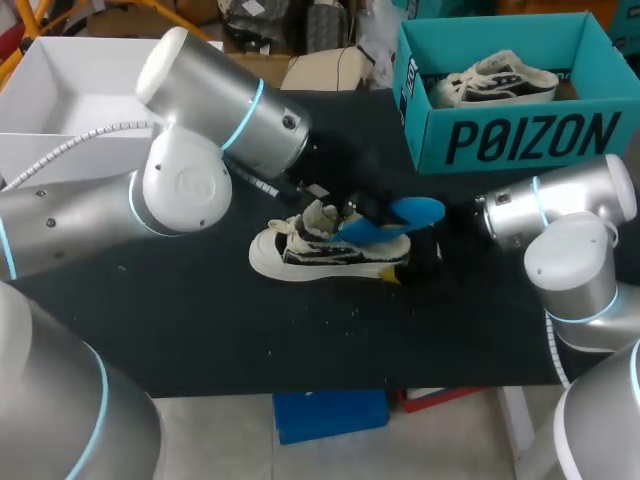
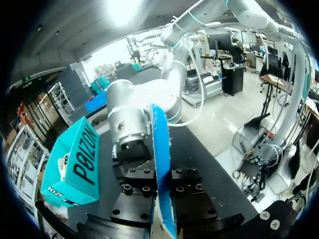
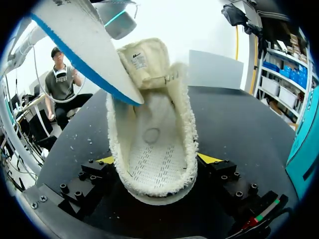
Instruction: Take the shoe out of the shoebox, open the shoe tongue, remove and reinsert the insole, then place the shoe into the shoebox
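Note:
A cream and black shoe (image 1: 320, 255) lies on the black table (image 1: 200, 320), toe to the left. My right gripper (image 1: 420, 258) holds its heel. In the right wrist view the shoe (image 3: 154, 149) sits between the yellow fingertips (image 3: 105, 160), which press on both of its sides, and its tongue is folded open. My left gripper (image 1: 352, 212) is above the shoe's opening, shut on the blue-edged insole (image 1: 410, 213). In the left wrist view the insole (image 2: 160, 144) stands on edge between the left gripper's (image 2: 162, 199) black fingers. Its tip (image 3: 84, 45) hangs just over the shoe's mouth.
The teal shoebox (image 1: 520, 135) stands at the back right with a second shoe (image 1: 495, 80) inside; it also shows beside my right arm (image 2: 134, 114) as a teal box (image 2: 75, 159). A white open box (image 1: 60, 80) sits at the back left.

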